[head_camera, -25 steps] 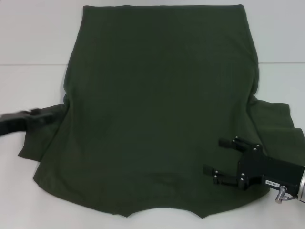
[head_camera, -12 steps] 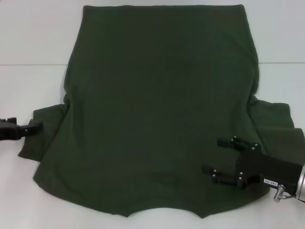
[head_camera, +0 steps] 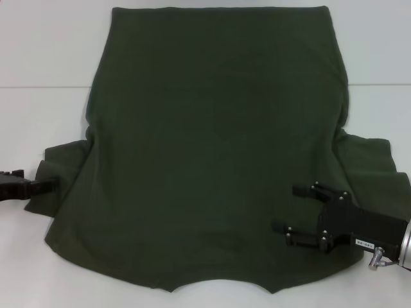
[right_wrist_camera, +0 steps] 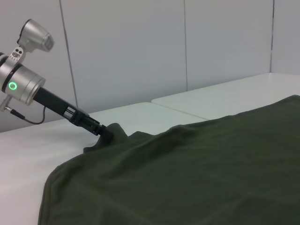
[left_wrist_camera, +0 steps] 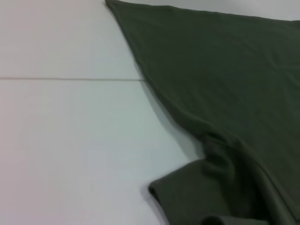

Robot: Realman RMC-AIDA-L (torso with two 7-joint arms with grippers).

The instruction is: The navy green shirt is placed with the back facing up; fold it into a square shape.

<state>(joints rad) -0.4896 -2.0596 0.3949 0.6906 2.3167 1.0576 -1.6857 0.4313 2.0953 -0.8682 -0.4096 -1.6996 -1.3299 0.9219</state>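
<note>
Right gripper (head_camera: 292, 215) hovers over the near right part of the navy green shirt (head_camera: 212, 147), its two black fingers spread apart and pointing toward the shirt's middle. That shirt lies flat, plain side up, across a white table (head_camera: 45, 58). Left gripper (head_camera: 45, 185) touches the left sleeve's edge; whether it pinches the cloth cannot be told.

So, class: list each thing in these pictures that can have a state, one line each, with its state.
Navy green shirt: spread flat on the table, back up, unfolded, both sleeves out.
Left gripper: at the left sleeve's edge.
Right gripper: open, fingers apart over the shirt's right shoulder area.
Table: white, bearing the shirt.
</note>
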